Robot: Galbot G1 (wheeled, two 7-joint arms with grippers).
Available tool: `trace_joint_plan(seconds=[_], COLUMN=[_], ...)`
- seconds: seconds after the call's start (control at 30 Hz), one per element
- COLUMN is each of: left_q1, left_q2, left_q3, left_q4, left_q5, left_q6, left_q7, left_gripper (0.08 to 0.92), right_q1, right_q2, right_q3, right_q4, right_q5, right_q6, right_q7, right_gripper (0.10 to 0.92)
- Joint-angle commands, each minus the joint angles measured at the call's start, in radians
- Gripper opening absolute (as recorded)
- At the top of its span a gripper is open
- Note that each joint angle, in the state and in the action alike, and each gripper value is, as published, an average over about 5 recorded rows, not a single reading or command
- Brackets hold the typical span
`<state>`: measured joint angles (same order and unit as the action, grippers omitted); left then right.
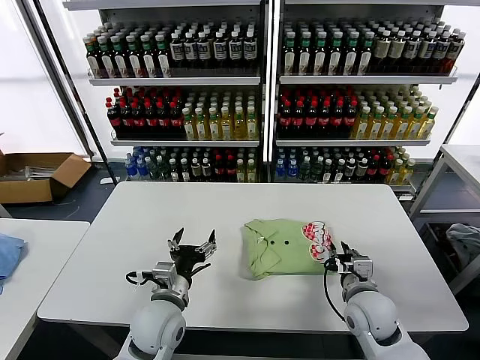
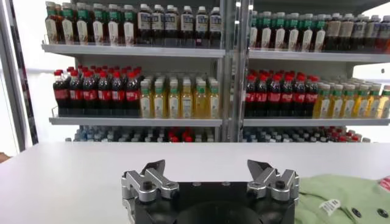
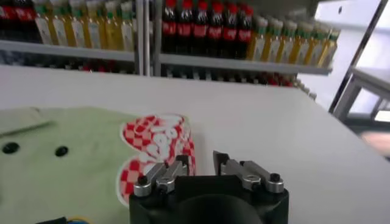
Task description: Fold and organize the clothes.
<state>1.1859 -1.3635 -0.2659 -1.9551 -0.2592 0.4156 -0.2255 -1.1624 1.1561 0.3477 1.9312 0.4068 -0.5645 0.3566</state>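
Observation:
The clothes are one light green polo shirt (image 1: 281,247), lying folded into a compact rectangle on the white table (image 1: 225,206), right of centre. Its collar and dark buttons face up, and the red-pink-and-white print (image 1: 318,238) is at its right end. My right gripper (image 1: 339,253) sits low at the shirt's right edge. In the right wrist view (image 3: 200,158) its jaws are apart with bare table between them, and one finger rests by the print (image 3: 157,146). My left gripper (image 1: 195,238) hovers open left of the shirt (image 2: 347,198), empty in the left wrist view (image 2: 207,167).
Shelves of bottles (image 1: 247,97) stand behind the table. A cardboard box (image 1: 37,174) lies on the floor at far left. A blue cloth (image 1: 9,253) lies on a side table to the left. A grey cloth (image 1: 465,244) and another table (image 1: 461,161) are at right.

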Motion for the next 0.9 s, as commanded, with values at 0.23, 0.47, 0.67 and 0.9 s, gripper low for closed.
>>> trace_joint_plan(seconds=[0.23, 0.47, 0.67, 0.9], left_q1=[0.057, 0.074, 0.081, 0.086], left_q2=[-0.014, -0.019, -0.027, -0.030], left_q3=[-0.018, -0.021, -0.019, -0.020], left_q4=[-0.028, -0.033, -0.032, -0.033], left_q5=[0.008, 0.008, 0.010, 0.011], left_q6=[-0.001, -0.002, -0.002, -0.002], left_q7=[0.000, 0.000, 0.000, 0.002], left_gripper=[0.823, 0.823, 0.823, 0.823], right_q1=[-0.071, -0.069, -0.068, -0.071], right_q2=[0.104, 0.127, 0.129, 0.122], right_q3=[-0.148, -0.117, -0.112, -0.107], right_q4=[0.105, 0.031, -0.016, -0.015], right_q5=[-0.048, 0.025, 0.001, 0.030], right_q6=[-0.016, -0.015, -0.014, -0.015], right_q7=[0.074, 0.133, 0.131, 0.125], right_gripper=[0.636, 0.808, 0.822, 0.823])
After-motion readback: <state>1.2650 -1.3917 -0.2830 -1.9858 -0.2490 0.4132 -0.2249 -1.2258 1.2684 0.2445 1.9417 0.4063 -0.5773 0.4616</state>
